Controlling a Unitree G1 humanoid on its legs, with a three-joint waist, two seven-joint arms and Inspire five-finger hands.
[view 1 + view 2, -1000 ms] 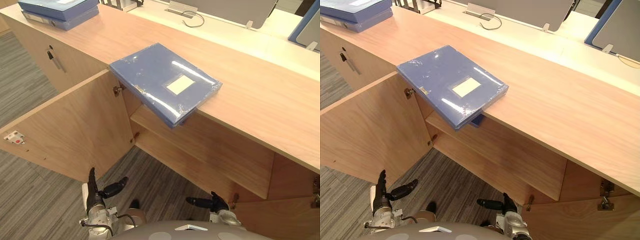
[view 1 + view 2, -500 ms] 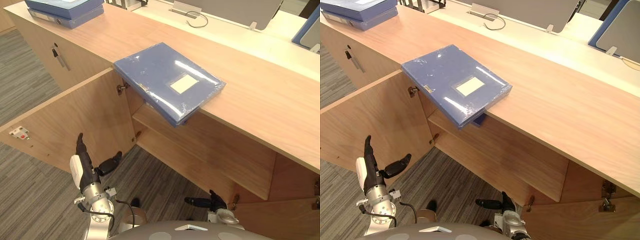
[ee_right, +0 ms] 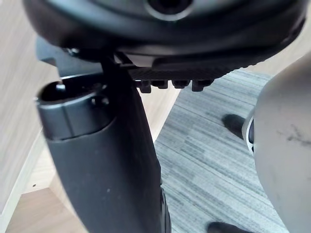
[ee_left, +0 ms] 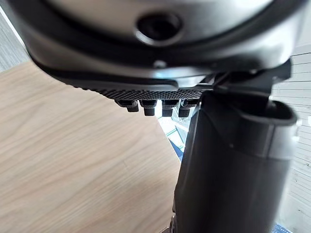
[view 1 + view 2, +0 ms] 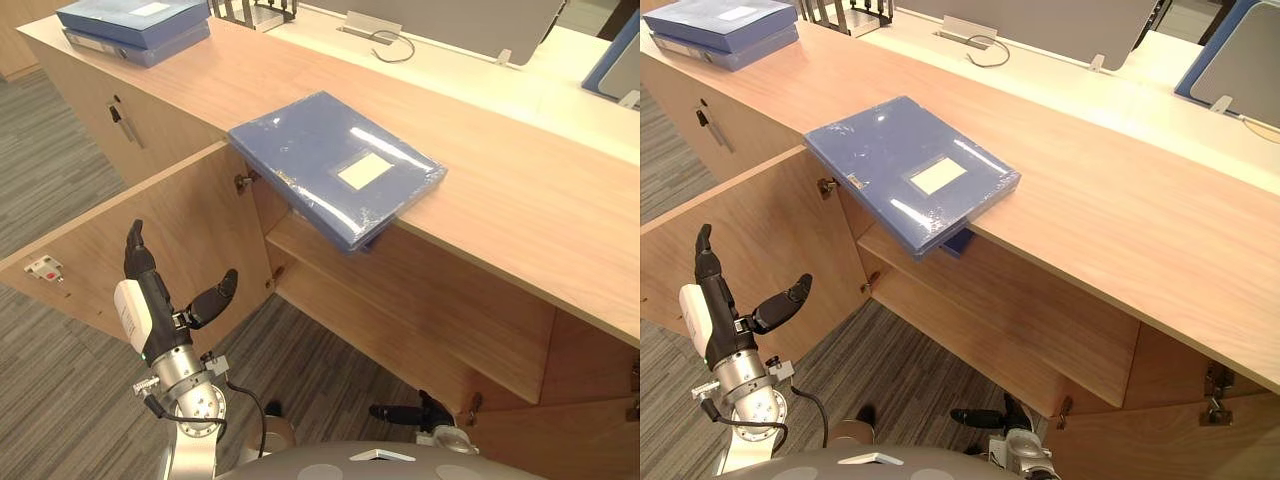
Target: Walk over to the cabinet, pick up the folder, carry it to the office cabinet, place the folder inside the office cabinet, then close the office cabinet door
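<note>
Spotting the blue folder (image 5: 335, 170) dead centre of the frame, flat on the cabinet top (image 5: 520, 200), near corner hanging out over the front edge above the open compartment. Got the left hand (image 5: 150, 300) raised at lower left, in front of the swung-open door (image 5: 190, 215), fingers straight, thumb splayed wide, gripping nothing. Down at the bottom edge, right hand (image 5: 425, 410) low over the carpet, fingers stretched out, also empty. Upper left corner: a stack of blue folders (image 5: 135, 22).
</note>
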